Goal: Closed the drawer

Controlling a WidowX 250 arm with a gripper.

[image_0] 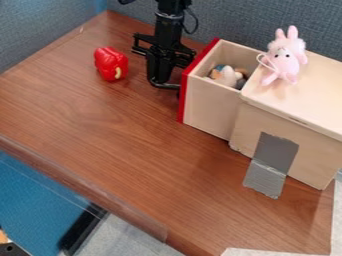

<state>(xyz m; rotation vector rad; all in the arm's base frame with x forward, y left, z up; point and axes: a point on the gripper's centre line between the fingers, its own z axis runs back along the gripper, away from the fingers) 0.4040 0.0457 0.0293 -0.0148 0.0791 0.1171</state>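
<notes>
One open drawer (208,109), toys (228,76) inside, pink rabbit (286,59) atop the cabinet (314,92)

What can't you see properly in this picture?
All in the camera view:
- bottoms of the toys in the drawer: hidden by its side
- inside the box: hidden by its walls and top
- the box's far end: cut off by the right edge
- top of the arm: cut off by the top edge

Bright, even light — soft shadows, pale sheen on tabletop (100,130), glints on red toy (109,61)
</notes>
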